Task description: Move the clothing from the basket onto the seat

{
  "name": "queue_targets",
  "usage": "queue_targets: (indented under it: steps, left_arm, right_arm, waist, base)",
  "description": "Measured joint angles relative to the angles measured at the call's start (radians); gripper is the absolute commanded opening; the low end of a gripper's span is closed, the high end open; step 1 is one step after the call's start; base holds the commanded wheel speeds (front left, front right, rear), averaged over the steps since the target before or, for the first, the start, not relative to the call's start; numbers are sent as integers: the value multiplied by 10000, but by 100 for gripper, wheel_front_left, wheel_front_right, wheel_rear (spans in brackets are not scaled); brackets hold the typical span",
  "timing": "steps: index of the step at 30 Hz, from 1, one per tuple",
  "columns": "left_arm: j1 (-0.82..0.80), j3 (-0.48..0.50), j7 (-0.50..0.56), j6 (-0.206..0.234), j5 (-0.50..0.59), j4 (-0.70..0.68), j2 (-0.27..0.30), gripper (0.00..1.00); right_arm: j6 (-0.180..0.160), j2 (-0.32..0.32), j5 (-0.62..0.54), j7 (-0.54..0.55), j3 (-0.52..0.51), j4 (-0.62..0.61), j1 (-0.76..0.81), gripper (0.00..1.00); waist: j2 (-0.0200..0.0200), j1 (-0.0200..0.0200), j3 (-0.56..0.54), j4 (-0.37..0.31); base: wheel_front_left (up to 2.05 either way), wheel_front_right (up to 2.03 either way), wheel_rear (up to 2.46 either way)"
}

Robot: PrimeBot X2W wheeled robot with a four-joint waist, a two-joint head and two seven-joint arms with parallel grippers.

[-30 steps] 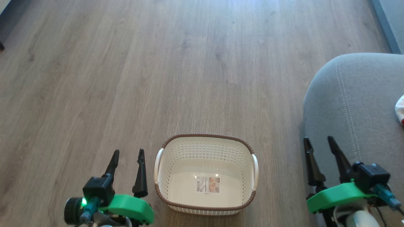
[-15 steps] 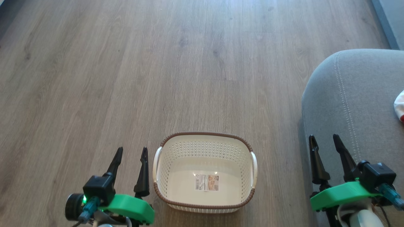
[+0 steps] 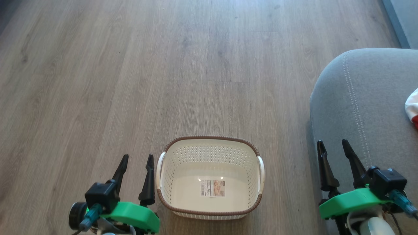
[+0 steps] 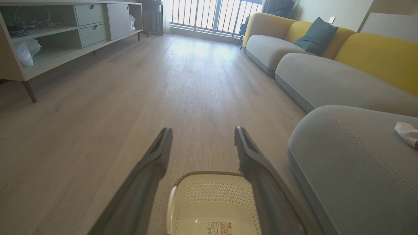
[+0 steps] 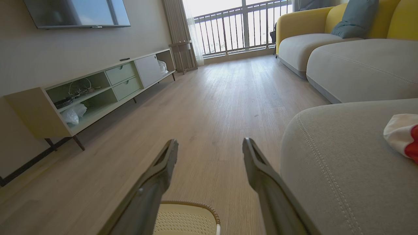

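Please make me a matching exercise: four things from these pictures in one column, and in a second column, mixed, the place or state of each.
1 basket
2 clothing
3 left gripper
4 right gripper

a open, at the edge of the seat
b on the floor, only a label inside
c open, beside the basket
d lying on the seat

Pairs: 1-b; 2-d; 3-c; 4-a

The head camera has shifted slightly; the left end effector now stands closer beside the basket.

Left end effector and right end effector hover low, jaws spread, holding nothing.
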Motion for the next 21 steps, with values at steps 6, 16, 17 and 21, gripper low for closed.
queue_targets:
  steps: [6,16,17,21]
  left_arm:
    - [1,38,0,2,-84,48,0,100]
    - [0,77,0,-8,-213,222,0,100]
    - [0,77,0,-8,-215,249,0,100]
    - [0,69,0,-10,-222,301,0,100]
  right_arm:
    - [0,0,-12,0,94,17,-5,100]
    - [0,0,-82,0,107,46,-5,100]
    - [0,0,-82,0,107,46,-5,100]
    - [0,0,-82,0,111,63,-5,100]
  waist:
    - [0,0,-37,-92]
    - [0,0,-47,-144]
    - [0,0,-45,-142]
    - [0,0,-38,-115]
  base:
    - [0,0,0]
    - [0,0,0]
    - [0,0,0]
    - [0,0,0]
